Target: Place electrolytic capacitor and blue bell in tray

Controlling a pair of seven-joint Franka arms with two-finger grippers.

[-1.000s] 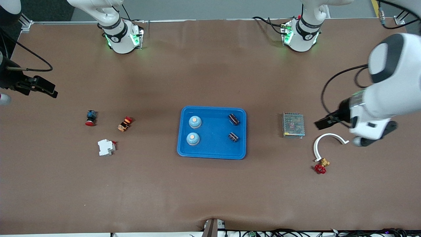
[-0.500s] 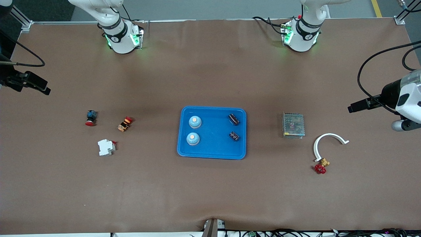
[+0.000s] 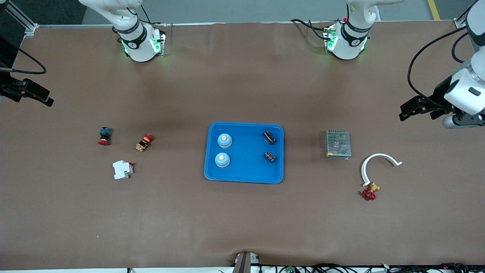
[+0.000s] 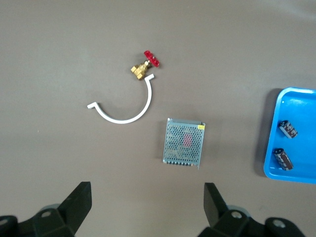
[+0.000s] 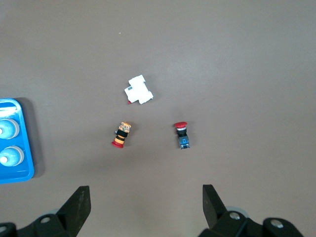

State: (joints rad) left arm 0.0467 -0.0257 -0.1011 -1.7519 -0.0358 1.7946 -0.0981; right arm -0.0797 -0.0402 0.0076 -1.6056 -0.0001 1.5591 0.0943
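tray (image 3: 244, 178): two blue bells (image 3: 224, 140), two electrolytic capacitors (image 3: 269, 137) inside
left gripper (image 4: 148, 210): jaws wide, empty, over bare table
right gripper (image 5: 145, 207): jaws wide, empty

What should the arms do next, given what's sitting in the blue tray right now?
Probably nothing more than parking both arms. The tray already holds two blue bells and two capacitors, and no bell or capacitor shows loose on the table. The left gripper and right gripper are open, empty, and out at the table's ends.
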